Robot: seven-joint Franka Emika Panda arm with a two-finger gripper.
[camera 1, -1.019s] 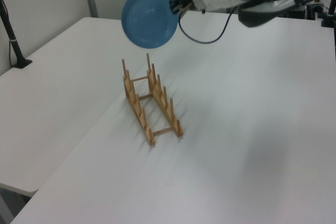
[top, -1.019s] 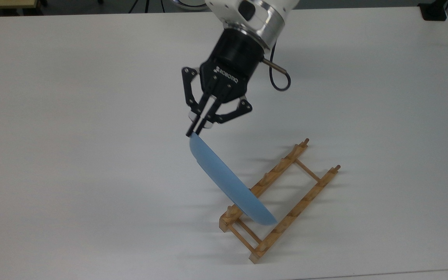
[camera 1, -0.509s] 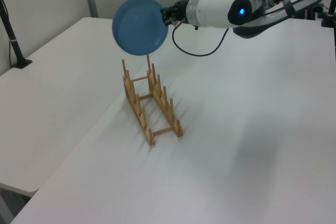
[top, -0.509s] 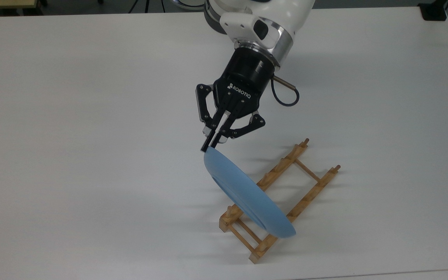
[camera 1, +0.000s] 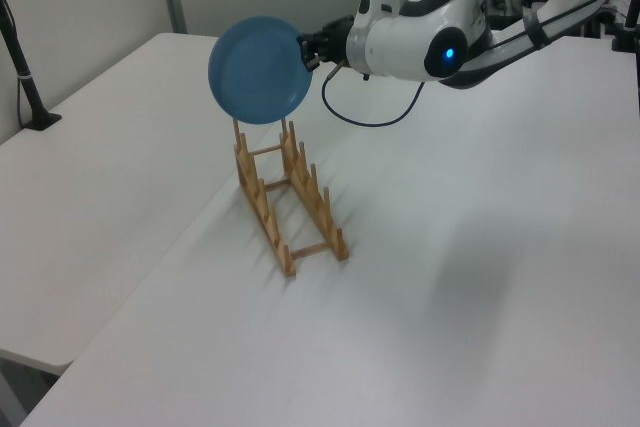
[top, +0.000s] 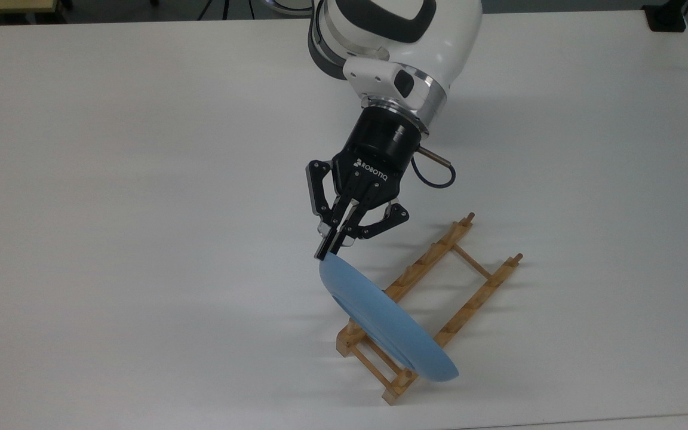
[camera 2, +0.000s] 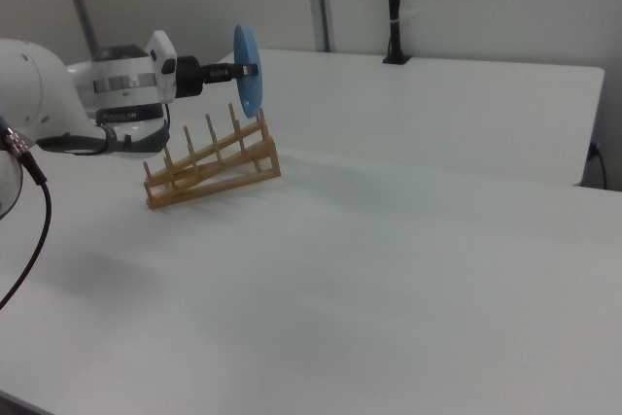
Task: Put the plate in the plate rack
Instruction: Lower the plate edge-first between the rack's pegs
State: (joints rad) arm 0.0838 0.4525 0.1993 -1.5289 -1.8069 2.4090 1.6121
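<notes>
My gripper [top: 323, 253] [camera 1: 305, 48] [camera 2: 245, 71] is shut on the rim of the light-blue plate [top: 386, 325] [camera 1: 257, 70] [camera 2: 247, 70], which hangs upright on edge in the air. The wooden plate rack [top: 433, 310] [camera 1: 285, 193] [camera 2: 211, 164] lies on the white table below it. In the top view the plate hangs over the rack's lower-left end. In the left view its lower edge sits just above the rack's far pegs. The right view shows the plate edge-on above the rack's right end.
The white table [top: 141, 209] spreads wide around the rack. A black cable [camera 1: 372, 112] loops under my wrist. A black post with a clamp base [camera 1: 28, 87] stands at the left view's left table edge, and a dark post [camera 2: 393, 7] stands behind the table in the right view.
My gripper carried the plate down and toward the rack; in the top view it slid lower and right, in the left view it dropped from well above the rack to just over the pegs.
</notes>
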